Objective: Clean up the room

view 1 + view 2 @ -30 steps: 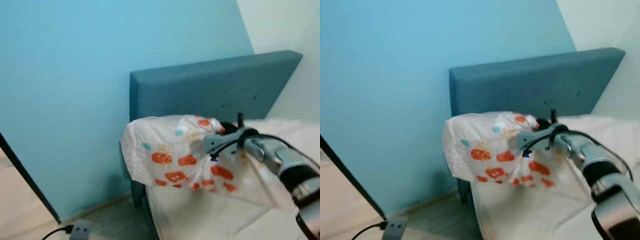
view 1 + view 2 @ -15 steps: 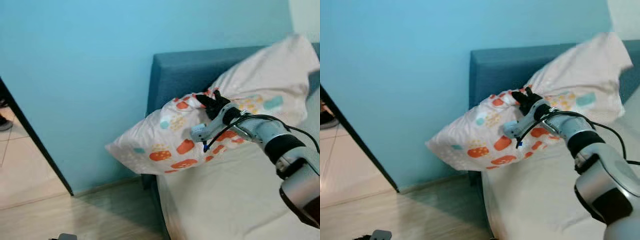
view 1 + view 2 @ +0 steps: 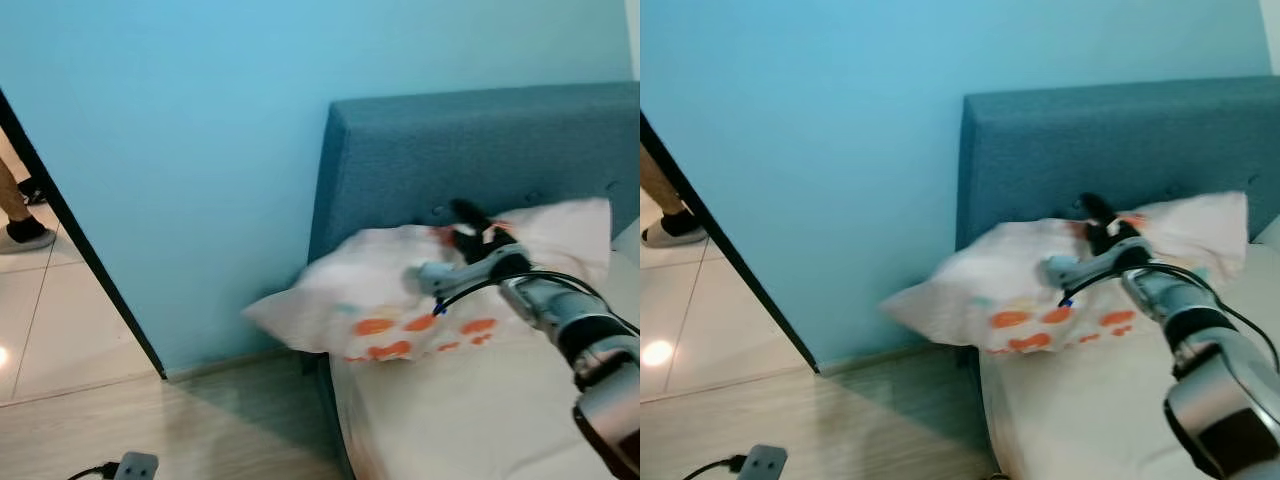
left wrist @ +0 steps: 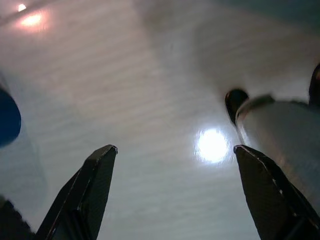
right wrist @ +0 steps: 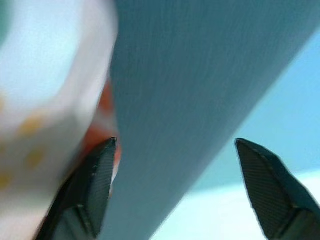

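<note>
A white pillow [image 3: 400,310] with orange and teal prints lies blurred at the head of the bed, one corner hanging over the bed's left edge. My right gripper [image 3: 470,222] hovers at the pillow's top edge, close to the teal headboard [image 3: 480,150]. In the right wrist view this gripper [image 5: 175,142] is open, with the headboard between its fingers and the pillow [image 5: 45,100] against one finger. My left gripper [image 4: 175,150] hangs open above the pale wooden floor.
The cream mattress [image 3: 470,400] stretches toward me on the right. A light blue wall [image 3: 200,120] runs behind the bed. A dark door frame [image 3: 80,240] stands at the left, with a person's foot [image 3: 25,232] beyond it. A grey part of my left gripper shows at the bottom.
The pillow, held up high half a second ago, has dropped flat onto the bed by the headboard. My right arm has stayed at about the same height. The camera has swung left.
</note>
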